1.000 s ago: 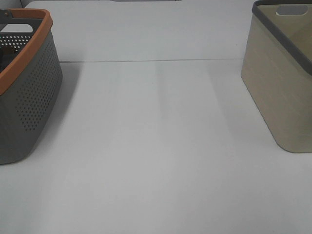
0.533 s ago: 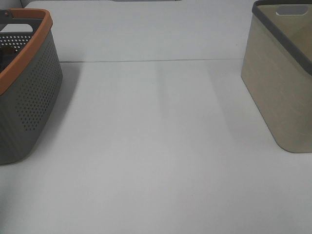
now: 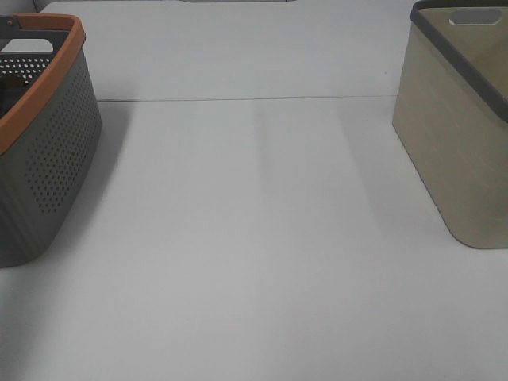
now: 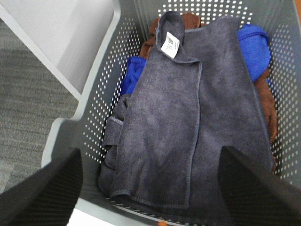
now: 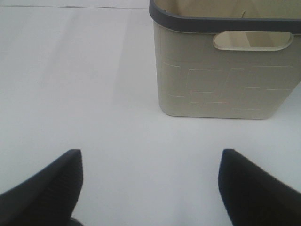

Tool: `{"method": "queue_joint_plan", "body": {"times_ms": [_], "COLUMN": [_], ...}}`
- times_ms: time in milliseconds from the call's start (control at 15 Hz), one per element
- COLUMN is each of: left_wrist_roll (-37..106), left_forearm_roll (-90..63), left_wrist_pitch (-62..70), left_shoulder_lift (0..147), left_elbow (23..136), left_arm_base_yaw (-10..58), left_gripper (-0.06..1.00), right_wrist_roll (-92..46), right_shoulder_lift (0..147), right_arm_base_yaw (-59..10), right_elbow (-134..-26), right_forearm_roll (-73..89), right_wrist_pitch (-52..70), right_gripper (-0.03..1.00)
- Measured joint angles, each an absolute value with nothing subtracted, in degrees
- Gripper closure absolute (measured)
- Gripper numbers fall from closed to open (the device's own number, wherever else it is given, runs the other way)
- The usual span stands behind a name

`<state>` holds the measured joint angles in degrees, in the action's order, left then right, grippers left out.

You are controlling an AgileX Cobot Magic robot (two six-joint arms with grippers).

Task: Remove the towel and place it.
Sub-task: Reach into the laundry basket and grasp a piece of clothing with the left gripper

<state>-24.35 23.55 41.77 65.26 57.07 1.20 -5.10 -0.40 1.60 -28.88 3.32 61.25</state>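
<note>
The dark towel (image 4: 188,122) lies on top of other cloths inside the grey perforated basket (image 4: 101,108), its small white tag (image 4: 170,45) at one corner. My left gripper (image 4: 150,188) hangs open above the basket, over the towel and apart from it. My right gripper (image 5: 150,188) is open and empty above the white table, a short way from the beige bin (image 5: 225,70). Neither gripper shows in the exterior high view.
In the exterior high view the grey basket with an orange rim (image 3: 44,151) stands at the left edge and the beige bin with a dark rim (image 3: 460,127) at the right. Blue (image 4: 254,47) and brown (image 4: 269,106) cloths lie under the towel.
</note>
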Motion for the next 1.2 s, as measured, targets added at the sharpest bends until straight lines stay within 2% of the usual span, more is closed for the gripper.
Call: {"method": "queue_joint_plan", "body": {"times_ms": [400,867,1200], "left_wrist_roll": [-25.0,-22.9,-21.3], "left_forearm_roll": [23.5,17.1,15.9], "left_wrist_pitch": [49.4,49.8,47.8], "left_shoulder_lift": [87.3,102.6,112.9], "left_elbow": [73.2,88.9,97.3], "left_arm_base_yaw": [1.2,-6.1,-7.0], "left_gripper": [0.19,0.19,0.19], "right_wrist_roll": [-5.1,-5.1,-5.1], "right_shoulder_lift": [-0.4,-0.4,-0.4], "right_arm_base_yaw": [1.6,1.6,1.6], "right_elbow": [-28.9,-28.9,-28.9], "right_forearm_roll": [3.6,3.8,3.8], "right_wrist_pitch": [61.2,61.2,61.2], "right_gripper": [0.22,0.22,0.22]}}
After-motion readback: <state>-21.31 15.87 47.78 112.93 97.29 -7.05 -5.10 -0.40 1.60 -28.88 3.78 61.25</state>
